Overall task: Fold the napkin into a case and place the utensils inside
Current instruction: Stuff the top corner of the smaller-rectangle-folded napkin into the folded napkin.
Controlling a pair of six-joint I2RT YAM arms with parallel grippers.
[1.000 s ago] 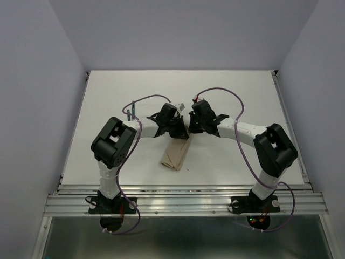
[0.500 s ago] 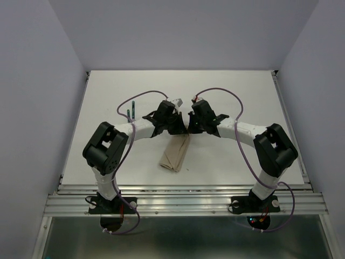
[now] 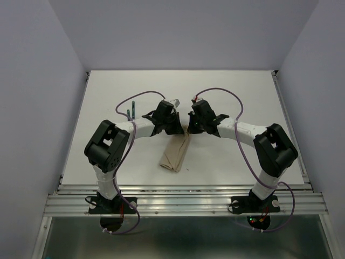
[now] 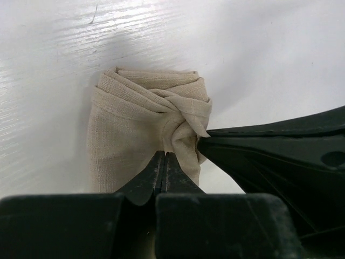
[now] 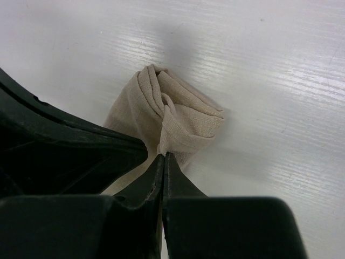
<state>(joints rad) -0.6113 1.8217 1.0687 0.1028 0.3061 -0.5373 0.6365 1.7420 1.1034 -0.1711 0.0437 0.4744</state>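
The napkin [image 3: 175, 154] lies as a narrow beige folded strip in the middle of the table, its far end bunched and twisted. My left gripper [image 3: 180, 130] and right gripper [image 3: 188, 129] meet tip to tip over that far end. Seen from the left wrist, the left gripper [image 4: 164, 155] is shut on a pinch of the napkin [image 4: 135, 124]. The right wrist view shows the right gripper [image 5: 163, 156] shut on the twisted fold of the napkin [image 5: 183, 116]. The utensils [image 3: 129, 113] show as slim dark green handles just behind the left arm.
The white table [image 3: 242, 91] is walled by grey panels on three sides. A metal rail [image 3: 183, 202] runs along the near edge by the arm bases. Purple cables loop over both arms.
The left arm's elbow has swung left and its gripper has shifted slightly farther back, staying on the napkin's far end. The right arm has barely moved.
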